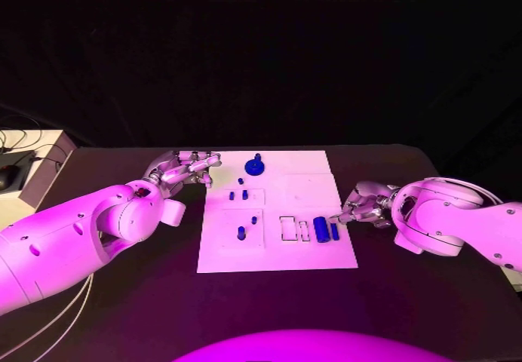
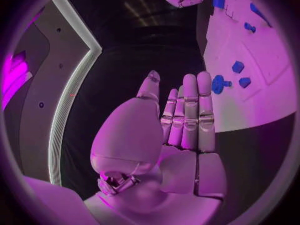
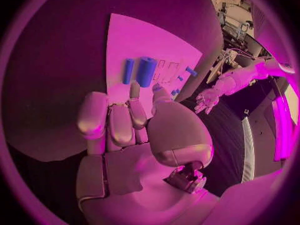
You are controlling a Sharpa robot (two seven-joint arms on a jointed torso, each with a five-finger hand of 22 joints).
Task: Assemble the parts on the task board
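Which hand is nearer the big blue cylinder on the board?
Right. The right hand sits just off the board's edge beside the big blue cylinder; the left hand is across the board, at its far corner.

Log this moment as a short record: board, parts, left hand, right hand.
board: white task board lies flat mid-table
parts: blue round part near the board's far edge; thick blue cylinder beside a thinner blue bar near its right edge; small blue pieces between
left hand: left hand beside the board's far left corner, fingers straight, holds nothing
right hand: right hand at the board's right edge near the cylinder, holds nothing
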